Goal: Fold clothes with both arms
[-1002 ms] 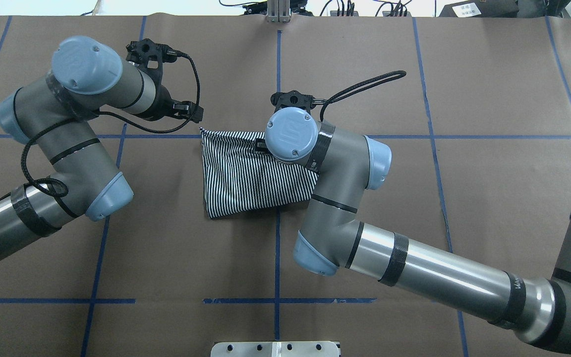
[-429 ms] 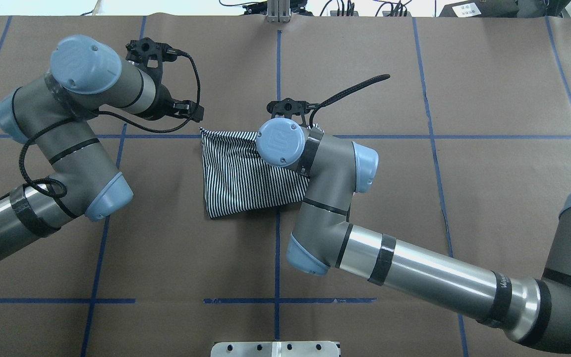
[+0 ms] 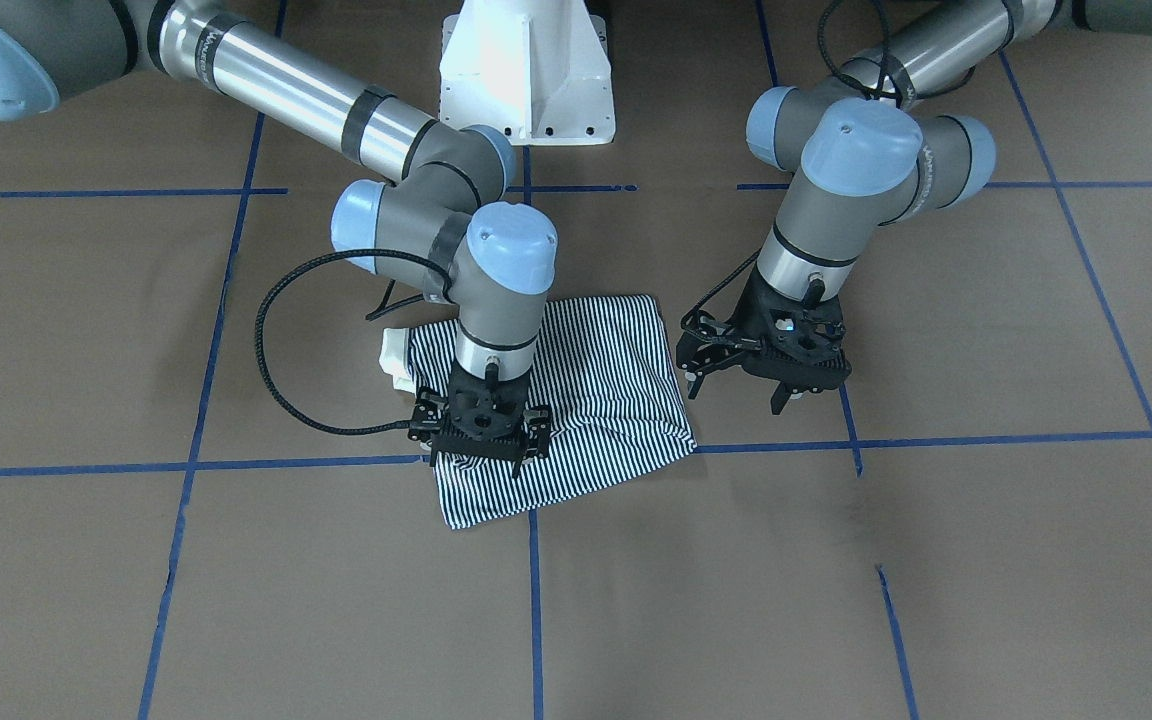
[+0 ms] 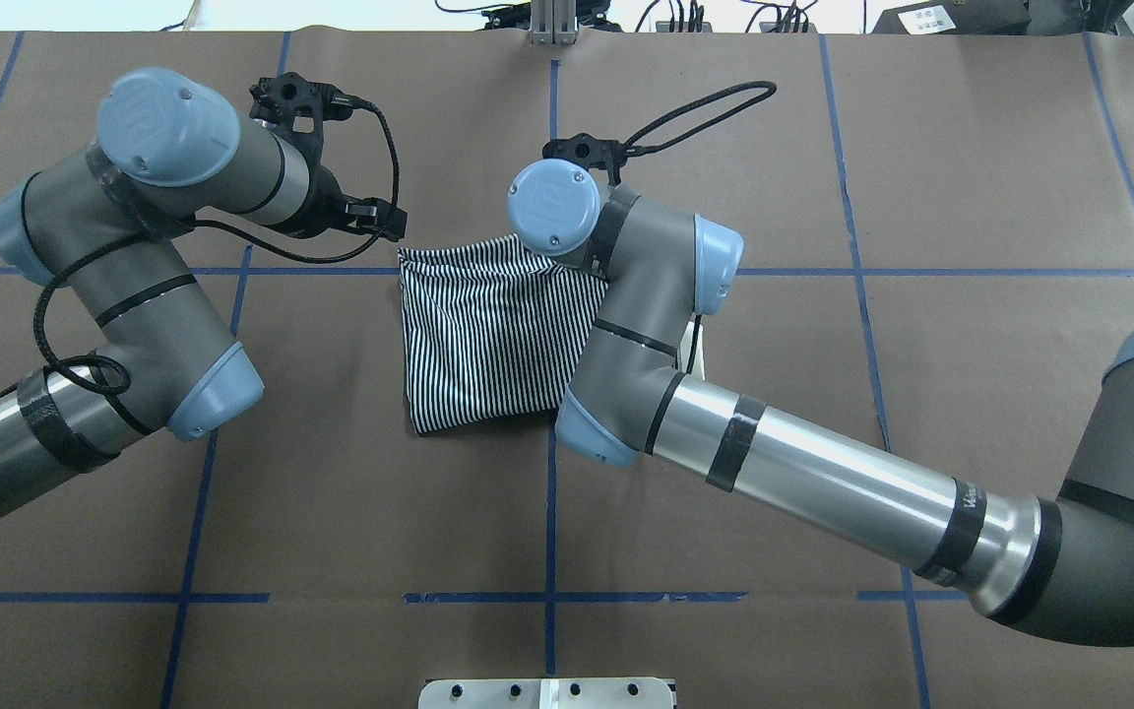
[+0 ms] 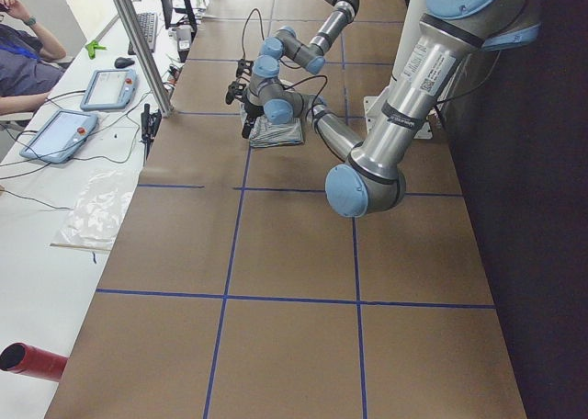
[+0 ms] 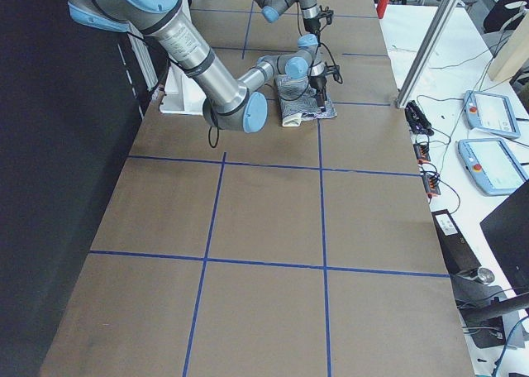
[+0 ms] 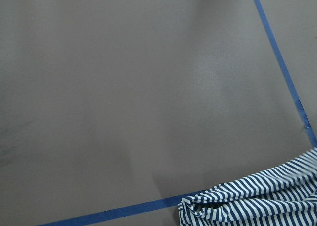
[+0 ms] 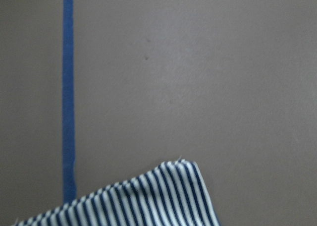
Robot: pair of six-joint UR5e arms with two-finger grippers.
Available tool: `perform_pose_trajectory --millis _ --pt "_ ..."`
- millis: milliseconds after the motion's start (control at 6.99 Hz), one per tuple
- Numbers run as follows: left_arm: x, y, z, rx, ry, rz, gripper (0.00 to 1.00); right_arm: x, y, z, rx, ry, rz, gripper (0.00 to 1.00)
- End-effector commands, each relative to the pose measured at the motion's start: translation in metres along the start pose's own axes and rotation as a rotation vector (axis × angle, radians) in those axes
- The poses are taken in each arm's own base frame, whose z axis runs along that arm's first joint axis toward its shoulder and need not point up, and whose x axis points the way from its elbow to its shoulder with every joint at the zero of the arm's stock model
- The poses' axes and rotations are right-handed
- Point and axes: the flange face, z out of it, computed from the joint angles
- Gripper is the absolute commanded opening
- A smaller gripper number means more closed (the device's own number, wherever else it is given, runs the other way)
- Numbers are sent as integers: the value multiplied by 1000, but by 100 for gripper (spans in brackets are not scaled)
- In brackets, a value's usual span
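Observation:
The striped polo shirt (image 3: 596, 370) lies folded into a rough square at the table's middle (image 4: 488, 335). Its cream collar (image 3: 396, 360) peeks out at one side. My right gripper (image 3: 481, 455) is down on the shirt's far edge, near a corner. It is open, though the fingertips are partly buried in the stripes. The right wrist view shows that shirt corner (image 8: 148, 201) on bare table. My left gripper (image 3: 736, 395) is open and empty, hanging just beside the shirt's other far corner (image 7: 257, 201) without touching it. It also shows in the overhead view (image 4: 385, 225).
Blue tape lines (image 4: 551, 148) grid the brown table cover. The white pedestal (image 3: 526, 80) stands behind the shirt. A metal plate (image 4: 547, 692) sits at the near edge. A side bench with tablets (image 5: 101, 88) and a seated person (image 5: 23, 61) lies beyond the far edge.
My right wrist has moved toward the table's far side and slightly left, and the shirt's far edge has shifted outward with it. The left arm has stayed almost still.

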Motion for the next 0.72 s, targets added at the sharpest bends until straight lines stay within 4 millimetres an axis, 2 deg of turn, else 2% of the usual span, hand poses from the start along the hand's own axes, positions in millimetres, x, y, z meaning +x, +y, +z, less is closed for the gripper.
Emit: perform_pose_trajectory --millis 0,286,429,573 --pt "-1 0 0 0 -1 0 100 30 -66 6 -48 -18 18 100" --pt "8 5 12 -20 -5 -74 100 63 -110 -10 -129 -74 -18 100" --pt "23 16 23 -42 -2 -103 100 86 -117 -17 -135 -102 -35 100" --pt "40 27 41 -69 -7 -134 100 106 -115 -17 -131 -111 -58 100"
